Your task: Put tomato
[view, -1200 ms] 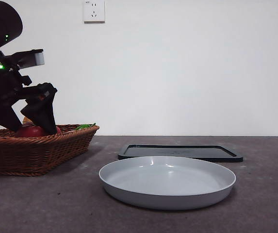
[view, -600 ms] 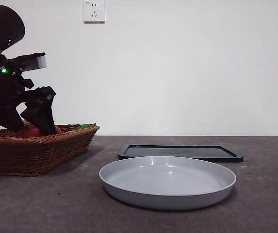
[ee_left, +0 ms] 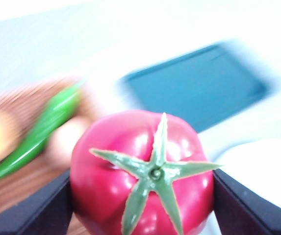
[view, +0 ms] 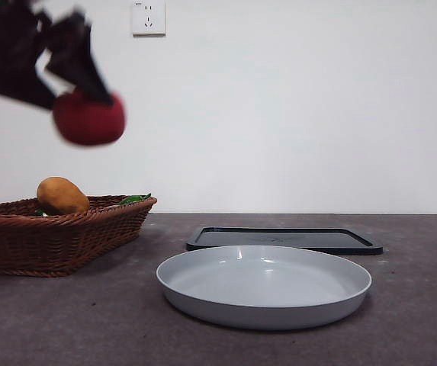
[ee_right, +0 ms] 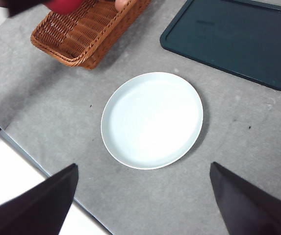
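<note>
L gripper (view: pixel 81 84) has jaws clamped on either side of the tomato (view: pixel 88 118), held in the air above the wicker basket (view: pixel 58 236), clear of it. Front view is motion-blurred, so exact grip points are hard to read; wrist cam shows stem facing up. Orange-yellow fruit (view: pixel 62 195) sits in basket. R gripper (ee_right: pixel 142 196) hangs high off to the side of the grey plate (ee_right: pixel 152 120), jaws spread wide. Dark tray (view: pixel 283 239) lies behind plate.

One red tomato (view: pixel 88 118), one orange-yellow fruit (view: pixel 62 195) and one green vegetable (ee_left: pixel 42 129) are in sight. There is one wicker basket (view: pixel 58 242), one pale plate (view: pixel 264 286) and one dark tray (view: pixel 283 239). Two grippers show, one (ee_left: pixel 142 196) around the tomato and one (ee_right: pixel 142 205) spread wide off to the side of the plate.
</note>
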`<state>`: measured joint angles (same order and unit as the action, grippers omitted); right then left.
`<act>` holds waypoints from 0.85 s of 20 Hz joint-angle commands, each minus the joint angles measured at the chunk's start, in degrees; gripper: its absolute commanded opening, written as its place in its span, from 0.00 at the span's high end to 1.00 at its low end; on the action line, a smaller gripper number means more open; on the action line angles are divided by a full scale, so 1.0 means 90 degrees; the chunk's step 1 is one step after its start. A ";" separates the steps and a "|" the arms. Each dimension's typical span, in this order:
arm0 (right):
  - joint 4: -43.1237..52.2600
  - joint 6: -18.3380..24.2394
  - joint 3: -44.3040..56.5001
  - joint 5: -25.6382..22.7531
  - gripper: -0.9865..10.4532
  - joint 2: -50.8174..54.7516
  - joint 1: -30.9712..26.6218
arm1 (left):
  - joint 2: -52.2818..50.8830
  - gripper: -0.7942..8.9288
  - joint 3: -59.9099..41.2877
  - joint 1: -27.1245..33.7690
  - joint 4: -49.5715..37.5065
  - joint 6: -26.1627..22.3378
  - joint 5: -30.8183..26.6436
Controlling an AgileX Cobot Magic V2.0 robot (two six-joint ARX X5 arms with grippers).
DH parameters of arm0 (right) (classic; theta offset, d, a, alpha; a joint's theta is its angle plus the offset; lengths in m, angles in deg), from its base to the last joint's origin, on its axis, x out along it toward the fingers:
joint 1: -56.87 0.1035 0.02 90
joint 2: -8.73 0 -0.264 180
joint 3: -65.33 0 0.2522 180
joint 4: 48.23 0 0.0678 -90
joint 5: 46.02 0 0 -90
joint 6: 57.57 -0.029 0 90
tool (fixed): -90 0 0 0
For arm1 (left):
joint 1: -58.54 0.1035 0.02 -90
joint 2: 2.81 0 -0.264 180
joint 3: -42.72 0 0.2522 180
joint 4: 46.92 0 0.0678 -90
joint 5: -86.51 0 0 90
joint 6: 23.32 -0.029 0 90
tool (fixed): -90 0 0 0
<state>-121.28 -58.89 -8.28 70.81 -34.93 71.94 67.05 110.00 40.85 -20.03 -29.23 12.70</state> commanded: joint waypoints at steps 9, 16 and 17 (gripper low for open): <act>0.0063 0.0032 -0.0119 -0.0007 0.54 -0.0051 0.0036 | 0.1100 0.66 0.0119 -0.2300 -0.0488 0.0253 0.0087; 0.0061 0.0032 -0.0119 -0.0010 0.54 -0.0053 0.0036 | 0.2608 0.66 0.0119 -0.2841 -0.1438 0.0253 0.0087; 0.0061 0.0032 -0.0119 -0.0010 0.54 -0.0051 0.0036 | 0.2754 0.66 0.0119 -0.2875 -0.1523 0.0253 0.0085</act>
<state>-121.28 -58.89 -8.28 70.81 -34.93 71.94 91.05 110.02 15.63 -33.00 -27.03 13.31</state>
